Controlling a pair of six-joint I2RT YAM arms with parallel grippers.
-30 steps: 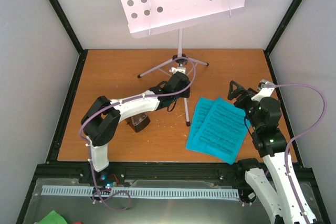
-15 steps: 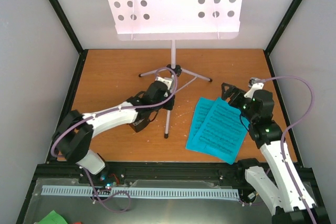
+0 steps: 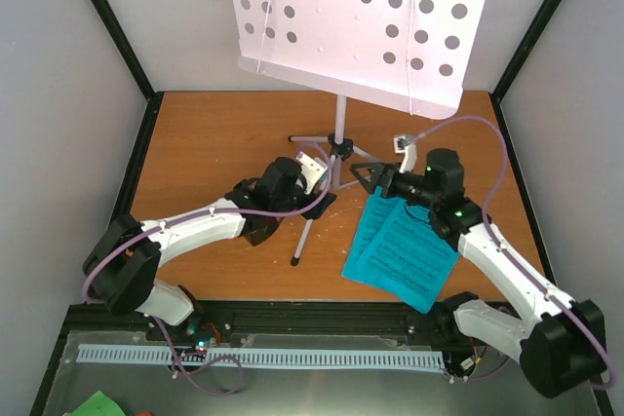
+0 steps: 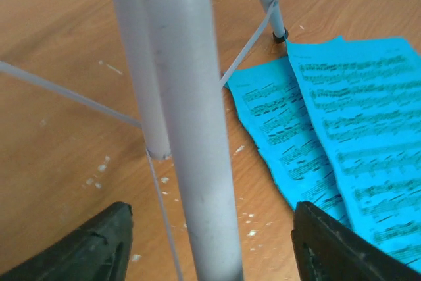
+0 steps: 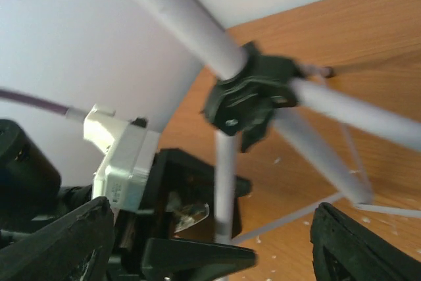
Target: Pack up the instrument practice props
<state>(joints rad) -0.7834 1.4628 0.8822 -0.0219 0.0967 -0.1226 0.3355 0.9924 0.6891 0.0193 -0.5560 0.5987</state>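
Note music stand (image 3: 366, 21) shifted right and tilted versus earlier. Observe left gripper (image 4: 210, 215) spread open astride stand leg (image 4: 191, 129); right gripper (image 3: 359, 174) swung in near tripod hub (image 3: 338, 148), jaws apart.

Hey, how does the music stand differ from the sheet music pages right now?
The music stand is grey with a perforated tray; the sheet music pages are cyan with black notes. The stand rises on tripod legs, while the pages lie flat, overlapping. Both rest on the wooden table.
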